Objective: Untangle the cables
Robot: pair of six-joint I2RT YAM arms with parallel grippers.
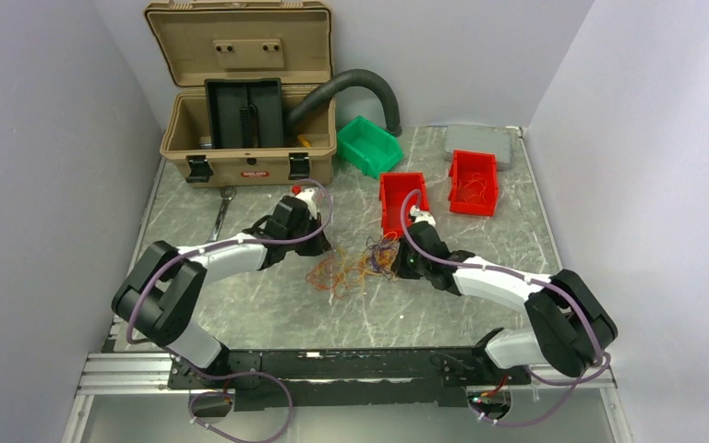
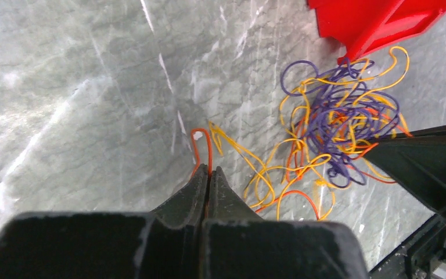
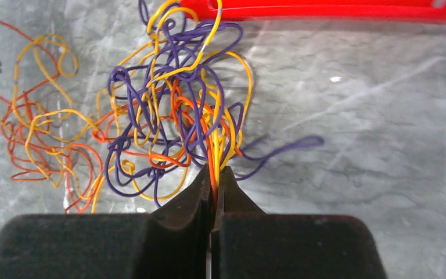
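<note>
A tangle of thin cables [image 1: 355, 266], orange, yellow and purple, lies on the marble table between the two arms. In the left wrist view the tangle [image 2: 331, 136] is ahead to the right. My left gripper [image 2: 209, 172] is shut on one orange cable [image 2: 200, 136] that loops out from its tips. In the right wrist view the knot [image 3: 174, 116] sits right in front. My right gripper [image 3: 214, 171] is shut on a few orange and yellow cable strands running up into the knot. In the top view the left gripper [image 1: 317, 251] and right gripper [image 1: 397, 263] flank the tangle.
A red bin [image 1: 402, 203] stands just behind the tangle, its edge in both wrist views [image 3: 325, 10]. A second red bin [image 1: 473, 182] holds some cables. A green bin [image 1: 367, 145], a tan toolbox [image 1: 240, 101], a black hose [image 1: 360, 88] and a wrench [image 1: 222, 210] lie further back.
</note>
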